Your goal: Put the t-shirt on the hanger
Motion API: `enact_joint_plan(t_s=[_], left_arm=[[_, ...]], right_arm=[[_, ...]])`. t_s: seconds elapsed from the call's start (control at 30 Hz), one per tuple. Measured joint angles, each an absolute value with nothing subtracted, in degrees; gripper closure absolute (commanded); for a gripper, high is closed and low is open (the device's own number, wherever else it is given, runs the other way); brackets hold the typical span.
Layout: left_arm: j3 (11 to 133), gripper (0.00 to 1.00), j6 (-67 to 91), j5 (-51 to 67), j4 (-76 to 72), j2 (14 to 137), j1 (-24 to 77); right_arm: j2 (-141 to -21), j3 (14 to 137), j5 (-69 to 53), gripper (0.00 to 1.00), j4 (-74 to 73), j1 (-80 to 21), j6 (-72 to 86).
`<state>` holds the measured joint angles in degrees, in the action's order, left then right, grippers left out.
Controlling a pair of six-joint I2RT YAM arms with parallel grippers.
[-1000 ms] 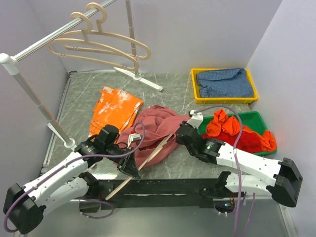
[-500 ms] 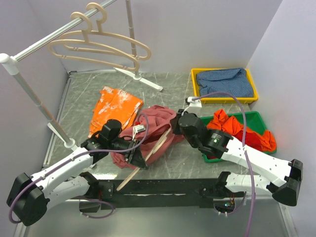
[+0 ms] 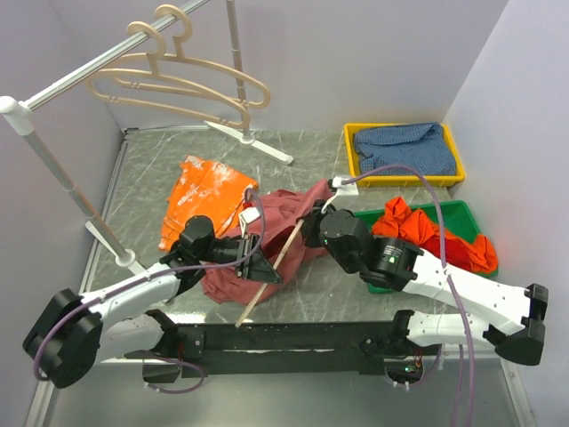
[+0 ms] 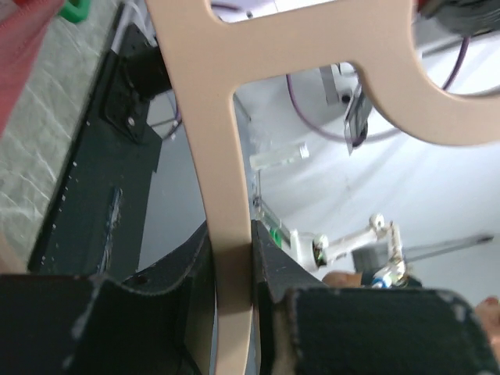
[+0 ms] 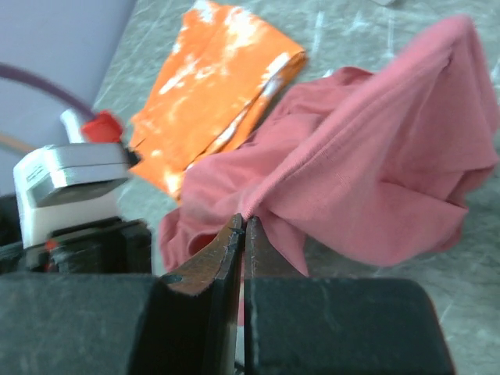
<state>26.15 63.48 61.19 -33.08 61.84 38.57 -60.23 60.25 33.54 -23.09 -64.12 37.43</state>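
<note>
The t-shirt [image 3: 277, 212] is lying bunched in the middle of the grey table [image 3: 311, 160]. Its left edge is touching the orange cloth [image 3: 209, 196], and one fold is standing up in a peak toward the right arm. In the right wrist view the t-shirt [image 5: 375, 172] is spreading away in loose drapes, with the orange cloth [image 5: 211, 86] beyond it.

The hanger [image 3: 252, 304] is slanting across the near side of the garment, one end reaching toward the table's near edge and the other running up against the raised fold. Whether any of it is sitting under fabric I cannot tell. The left gripper [image 3: 262, 271] is clenching it. In the left wrist view the pale bar of the hanger [image 4: 226, 195] is running straight down through the left gripper [image 4: 233, 258], pressed on both sides.

The right gripper [image 3: 311, 227] is gripping the shirt at the peak. In its own wrist view the right gripper [image 5: 244, 230] is showing jaws closed tight on a thin edge of cloth.

The arms are, I judge, working at getting one hanger shoulder inside the shirt. Doing that well is calling for the right arm holding the pinched edge high and taut so a real opening is showing. The left arm should be steering the hanger's end into that gap rather than against a closed fold. Both should be moving slowly, since the pinch is catching only a sliver of fabric and a tug could pull it free. Whether that edge is hem or collar I cannot tell.
</note>
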Motion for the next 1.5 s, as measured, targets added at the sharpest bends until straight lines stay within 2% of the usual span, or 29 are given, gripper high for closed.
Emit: enact_joint_plan(t_s=[0.1, 0.13, 0.27, 0.3, 0.37, 0.4, 0.47, 0.5, 0.53, 0.77, 1.03, 1.3, 1.5], left_arm=[[25.02, 0.99, 66.5, 59.33, -38.24, 65.8, 38.57], [24.56, 0.99, 67.33, 58.76, -40.16, 67.2, 38.59], [24.34, 0.99, 69.69, 58.24, -46.59, 72.16, 38.72], [24.34, 0.99, 70.06, 58.06, -48.05, 73.03, 38.74], [24.34, 0.99, 70.39, 57.74, -50.33, 74.35, 38.74], [24.36, 0.99, 70.5, 57.65, -50.92, 74.76, 38.74], [24.73, 0.99, 70.72, 57.56, -52.1, 75.9, 38.74], [24.97, 0.99, 70.78, 57.54, -52.53, 76.47, 38.74], [25.26, 0.99, 70.85, 57.54, -52.73, 76.9, 38.74], [28.75, 0.99, 70.78, 57.82, -51.99, 79.46, 38.79], [30.02, 0.99, 81.06, 60.36, -62.43, 86.65, 38.24], [30.02, 0.99, 97.76, 61.82, -69.76, 91.15, 37.95], [30.35, 0.99, 96.68, 62.08, -66.76, 88.62, 37.95]], right_arm=[[-58.19, 53.47, 28.69, 0.89, -16.88, -58.02, 37.39], [-57.43, 50.98, 26.72, 1.0, -15.03, -55.79, 37.34], [-56.51, 43.83, 21.78, 0.99, -10.68, -50.96, 36.95], [-56.58, 43.27, 20.93, 0.91, -10.31, -50.7, 36.93], [-56.6, 43.0, 19.79, 0.82, -9.65, -50.35, 36.99], [-56.51, 43.0, 19.68, 0.61, -9.15, -50.22, 36.93], [-55.99, 42.98, 19.68, 0.59, -8.86, -50.19, 37.12], [-55.59, 42.98, 19.88, 0.46, -8.95, -50.15, 36.99], [-54.87, 42.94, 20.14, 0.39, -9.02, -50.04, 36.84], [-45.93, 40.05, 21.43, 0.35, -8.25, -49.17, 36.29], [-33.63, 24.53, 12.97, 0.33, 5.5, -49.12, 28.93], [-41.45, 25.02, 7.46, 0.33, 18.0, -49.12, 19.51], [-47.44, 26.98, 5.74, 0.33, 21.02, -49.15, 15.07]])
